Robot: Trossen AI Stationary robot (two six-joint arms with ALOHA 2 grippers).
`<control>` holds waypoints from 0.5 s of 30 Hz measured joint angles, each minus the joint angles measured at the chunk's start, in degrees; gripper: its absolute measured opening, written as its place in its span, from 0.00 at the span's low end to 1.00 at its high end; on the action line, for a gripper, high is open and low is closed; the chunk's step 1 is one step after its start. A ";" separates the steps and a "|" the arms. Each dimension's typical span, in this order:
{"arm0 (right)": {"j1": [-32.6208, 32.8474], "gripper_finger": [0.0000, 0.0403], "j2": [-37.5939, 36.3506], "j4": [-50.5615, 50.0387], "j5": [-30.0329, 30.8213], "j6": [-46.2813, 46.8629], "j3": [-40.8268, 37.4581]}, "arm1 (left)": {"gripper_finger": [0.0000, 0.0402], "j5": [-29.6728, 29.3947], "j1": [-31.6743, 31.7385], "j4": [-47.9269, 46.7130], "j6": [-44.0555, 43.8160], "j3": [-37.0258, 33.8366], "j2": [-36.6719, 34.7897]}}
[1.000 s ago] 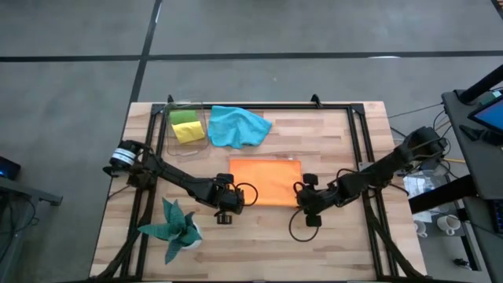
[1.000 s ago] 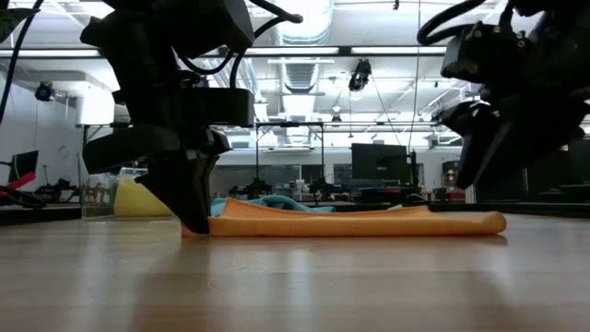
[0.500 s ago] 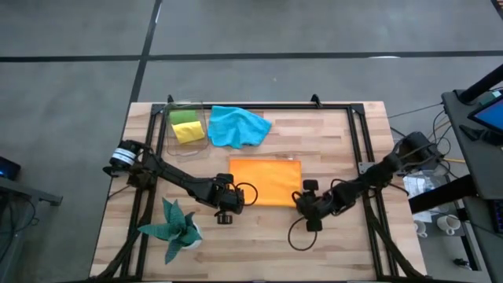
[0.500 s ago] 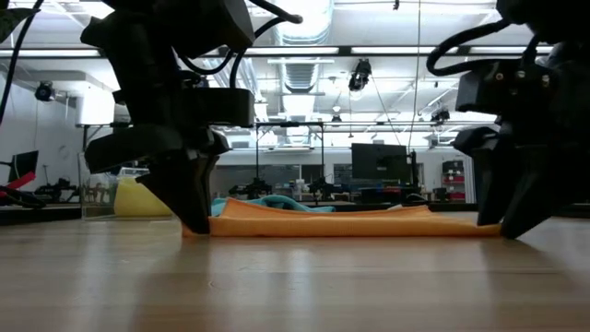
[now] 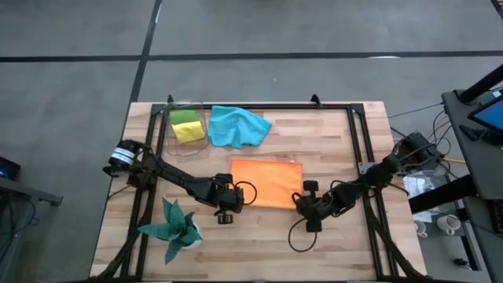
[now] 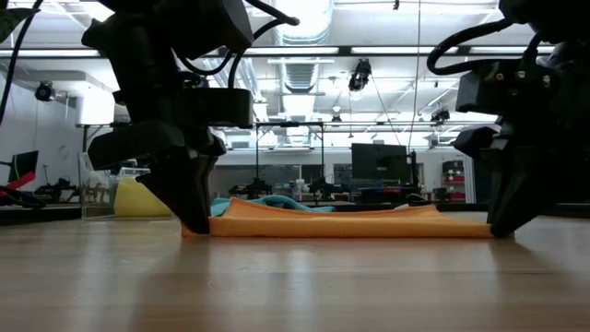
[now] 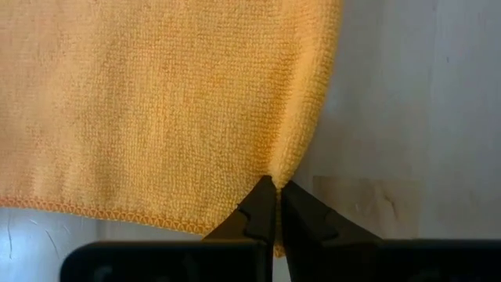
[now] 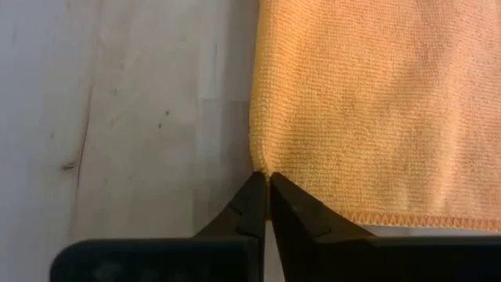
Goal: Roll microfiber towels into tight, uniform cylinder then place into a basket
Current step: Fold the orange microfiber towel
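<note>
Flat orange microfiber towel point(image 5: 266, 181) lies spread mid wooden table point(image 5: 330, 244). Left gripper point(image 7: 277, 188) pinched closed on towel's near left corner. Right gripper point(image 8: 267, 182) pinched closed on near right corner. Crumpled bright blue towel point(image 5: 238, 126) lies behind, beside clear rectangular basket point(image 5: 186, 126) holding lime green and yellow towels.

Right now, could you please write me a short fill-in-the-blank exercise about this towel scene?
1. Both grippers pinch corners of the ____ towel.
2. The left gripper and the right gripper are both ____.
3. The yellow towel lies in the clear ____.
4. The blue towel lies beside the basket, still ____.

Missing words: orange; shut; basket; unrolled
</note>
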 joint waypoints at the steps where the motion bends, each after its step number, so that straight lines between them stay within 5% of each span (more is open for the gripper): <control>1: 0.10 0.03 -0.09 -0.04 0.03 0.02 0.00 | 0.00 0.13 -0.04 0.03 -0.61 -0.11 0.00; 10: 0.79 0.02 -6.21 -1.17 -5.27 0.36 0.47 | 0.00 11.23 -0.67 -1.11 -4.05 1.23 -2.01; 15: 0.77 0.02 -12.44 -3.74 -4.85 0.35 0.42 | 0.00 12.01 -0.44 -1.79 -3.83 1.45 -6.65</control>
